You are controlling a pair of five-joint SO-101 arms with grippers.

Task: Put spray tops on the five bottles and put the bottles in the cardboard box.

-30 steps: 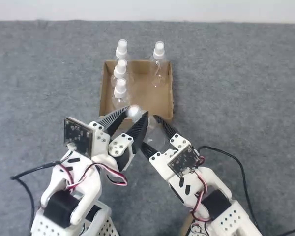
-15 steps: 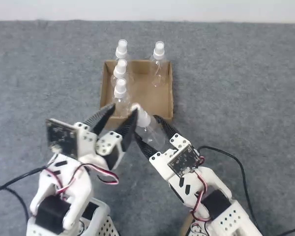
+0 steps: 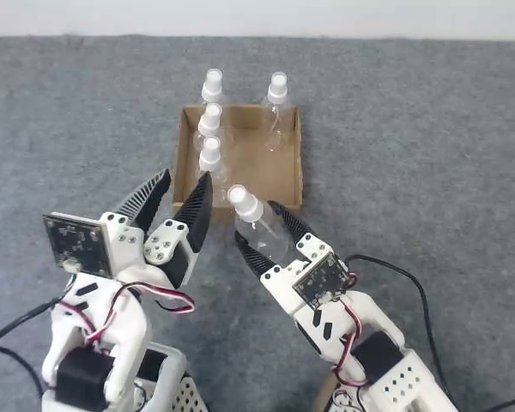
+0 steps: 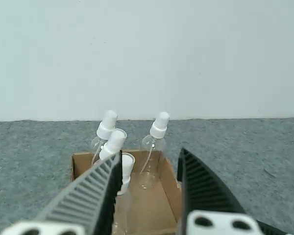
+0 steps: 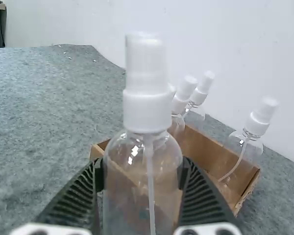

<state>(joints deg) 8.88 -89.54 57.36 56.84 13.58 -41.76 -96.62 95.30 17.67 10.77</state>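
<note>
Spray-topped bottle (image 3: 254, 219) sits clamped in the right tool (image 5: 141, 164), just at the near edge of the cardboard box (image 3: 297, 163). Left tool (image 3: 185, 177) gapes wide and empty beside that box.

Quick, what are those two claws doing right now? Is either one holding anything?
Left gripper: open, holding nothing.
Right gripper: closed on a clear bottle with its spray top on.
</note>
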